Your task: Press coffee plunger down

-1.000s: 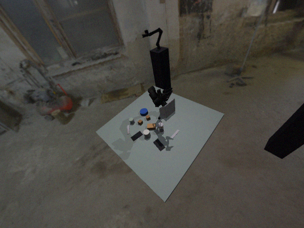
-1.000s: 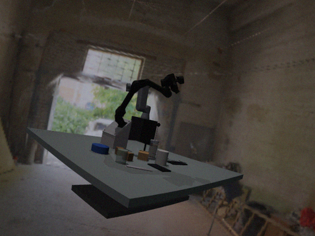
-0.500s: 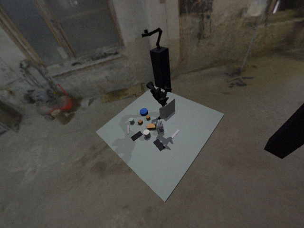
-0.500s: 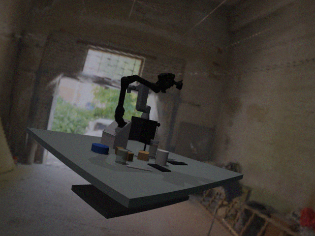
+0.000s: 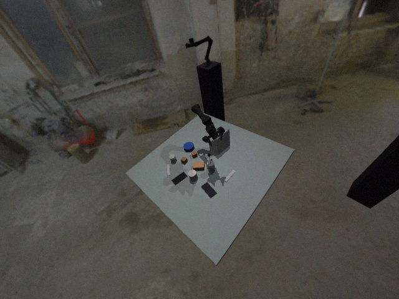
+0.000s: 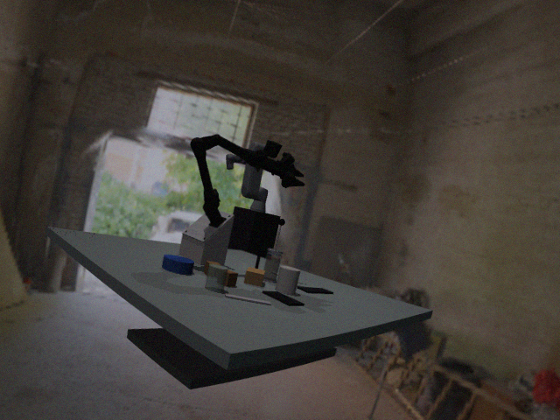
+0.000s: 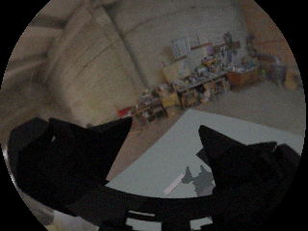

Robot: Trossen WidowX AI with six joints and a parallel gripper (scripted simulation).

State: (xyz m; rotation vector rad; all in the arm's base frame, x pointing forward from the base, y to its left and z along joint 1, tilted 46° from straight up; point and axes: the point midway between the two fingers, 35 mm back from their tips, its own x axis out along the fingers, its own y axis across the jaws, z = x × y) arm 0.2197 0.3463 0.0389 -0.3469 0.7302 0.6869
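Note:
The coffee press [image 5: 211,168] [image 6: 272,265] stands upright on the table, a grey see-through cylinder with a thin rod. Its black plunger knob [image 5: 208,155] [image 6: 282,221] is at the top of the rod, well above the lid, so the plunger is up. My gripper [image 5: 216,139] [image 6: 303,178] [image 7: 166,125] is open and empty. It hangs high above the knob and does not touch it, with its fingers pointing outward and slightly down in the exterior view. The press is not visible in the wrist view.
A white cylinder [image 5: 192,175] [image 6: 287,280] and an orange block [image 5: 198,166] [image 6: 255,276] stand close to the press. Two smaller orange blocks, a pale cylinder [image 5: 173,158] and a blue disc [image 5: 188,146] [image 6: 178,264] are farther off. Dark flat pads [image 5: 208,189] and pale strips [image 5: 230,175] [image 7: 174,184] lie around.

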